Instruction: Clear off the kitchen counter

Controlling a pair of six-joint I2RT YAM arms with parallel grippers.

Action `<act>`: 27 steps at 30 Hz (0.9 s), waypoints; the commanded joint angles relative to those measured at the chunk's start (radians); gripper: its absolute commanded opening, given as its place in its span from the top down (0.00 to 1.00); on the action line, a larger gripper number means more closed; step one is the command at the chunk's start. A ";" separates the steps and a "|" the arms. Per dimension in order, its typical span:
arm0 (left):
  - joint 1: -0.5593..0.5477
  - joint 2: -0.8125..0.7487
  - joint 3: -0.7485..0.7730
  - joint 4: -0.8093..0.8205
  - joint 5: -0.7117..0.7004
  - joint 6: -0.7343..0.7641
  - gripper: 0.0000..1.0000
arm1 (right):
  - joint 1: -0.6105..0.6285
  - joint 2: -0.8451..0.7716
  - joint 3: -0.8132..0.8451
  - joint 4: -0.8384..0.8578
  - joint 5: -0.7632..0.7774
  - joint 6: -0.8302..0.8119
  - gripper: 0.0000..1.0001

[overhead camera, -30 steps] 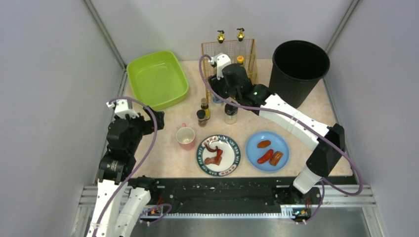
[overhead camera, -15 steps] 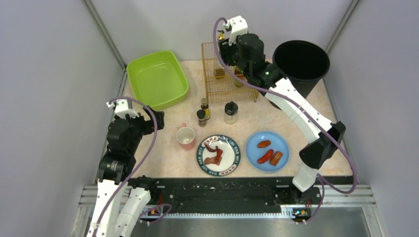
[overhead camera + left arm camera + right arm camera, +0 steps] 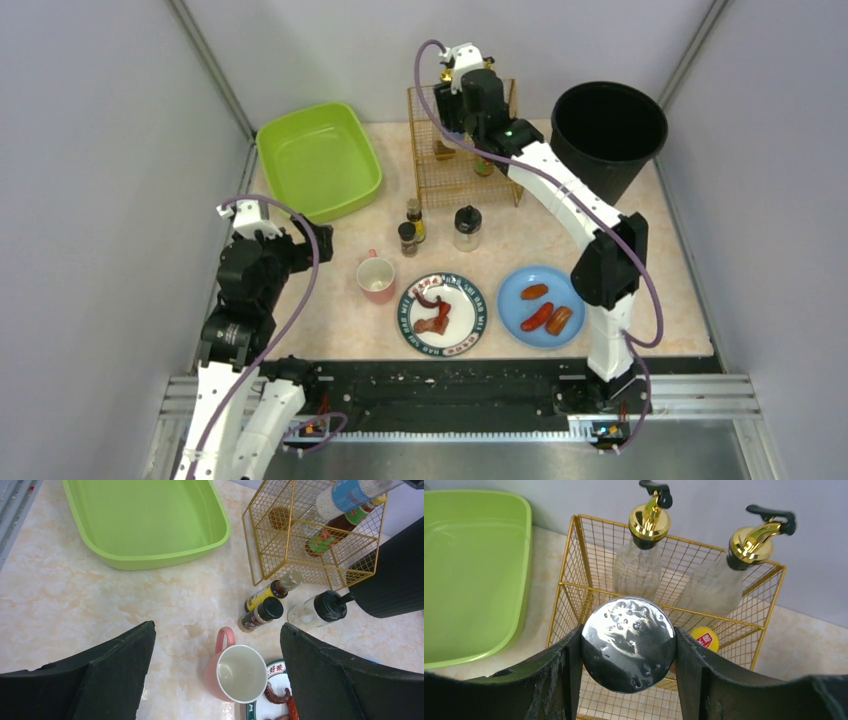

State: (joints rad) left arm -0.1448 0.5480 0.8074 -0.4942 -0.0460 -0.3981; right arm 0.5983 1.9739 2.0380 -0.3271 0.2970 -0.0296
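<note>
The pale marbled kitchen counter (image 3: 330,325) holds three small bottles: a yellow-labelled one (image 3: 413,213), a dark-capped one (image 3: 407,238) and a clear black-capped one (image 3: 467,228). A pink mug (image 3: 377,278), a patterned plate of food scraps (image 3: 443,315) and a blue plate of sausages (image 3: 541,306) stand nearer. My right gripper (image 3: 468,100) is shut on a silver-capped bottle (image 3: 628,630), held over the gold wire rack (image 3: 460,160). My left gripper (image 3: 216,630) is open and empty, to the left of the mug (image 3: 240,672).
A green basin (image 3: 320,160) sits at the back left and a black bin (image 3: 610,125) at the back right. The rack holds two gold pump bottles (image 3: 644,555) and a yellow-capped bottle (image 3: 704,639). A black rail (image 3: 440,385) runs along the near edge.
My right gripper has risen from beside the counter bottles, carrying the silver-capped bottle to the back, over the rack. The left arm has not moved.
</note>
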 commanded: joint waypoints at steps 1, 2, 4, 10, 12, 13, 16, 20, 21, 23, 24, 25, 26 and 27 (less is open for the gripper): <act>-0.001 0.004 0.009 0.020 -0.012 0.005 0.01 | -0.027 0.024 0.091 0.117 -0.023 0.022 1.00; -0.001 0.003 0.009 0.020 -0.012 0.006 0.01 | -0.030 0.033 0.094 0.119 -0.024 0.023 1.00; -0.001 0.003 0.010 0.020 -0.014 0.006 0.01 | -0.035 0.053 0.099 0.124 -0.027 0.051 1.00; -0.001 0.004 0.009 0.018 -0.015 0.008 0.01 | -0.055 0.104 0.106 0.123 -0.031 0.077 1.00; -0.001 0.004 0.009 0.019 -0.015 0.008 0.01 | -0.061 0.122 0.110 0.110 -0.037 0.087 1.00; -0.001 0.004 0.010 0.019 -0.015 0.008 0.01 | -0.064 0.131 0.113 0.103 -0.040 0.092 1.00; -0.001 0.005 0.009 0.018 -0.014 0.008 0.01 | -0.068 0.156 0.114 0.092 -0.045 0.101 1.00; -0.001 0.003 0.010 0.018 -0.015 0.008 0.01 | -0.073 0.180 0.112 0.082 -0.047 0.110 1.00; -0.001 0.003 0.009 0.019 -0.016 0.008 0.01 | -0.073 0.185 0.109 0.082 -0.043 0.110 1.00; -0.001 0.004 0.010 0.019 -0.017 0.009 0.01 | -0.074 0.193 0.104 0.082 -0.037 0.110 1.00; -0.001 0.005 0.009 0.018 -0.017 0.009 0.01 | -0.074 0.197 0.102 0.082 -0.033 0.110 1.00; -0.001 0.005 0.010 0.019 -0.016 0.010 0.01 | -0.074 0.200 0.099 0.083 -0.028 0.109 1.00; -0.001 0.005 0.009 0.018 -0.016 0.010 0.01 | -0.076 0.202 0.096 0.082 -0.021 0.108 1.00; -0.001 0.005 0.009 0.019 -0.017 0.010 0.01 | -0.077 0.204 0.092 0.082 -0.013 0.105 1.00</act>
State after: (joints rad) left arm -0.1448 0.5480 0.8074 -0.4942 -0.0490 -0.3977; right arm 0.5381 2.1929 2.0781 -0.3328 0.2562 0.0654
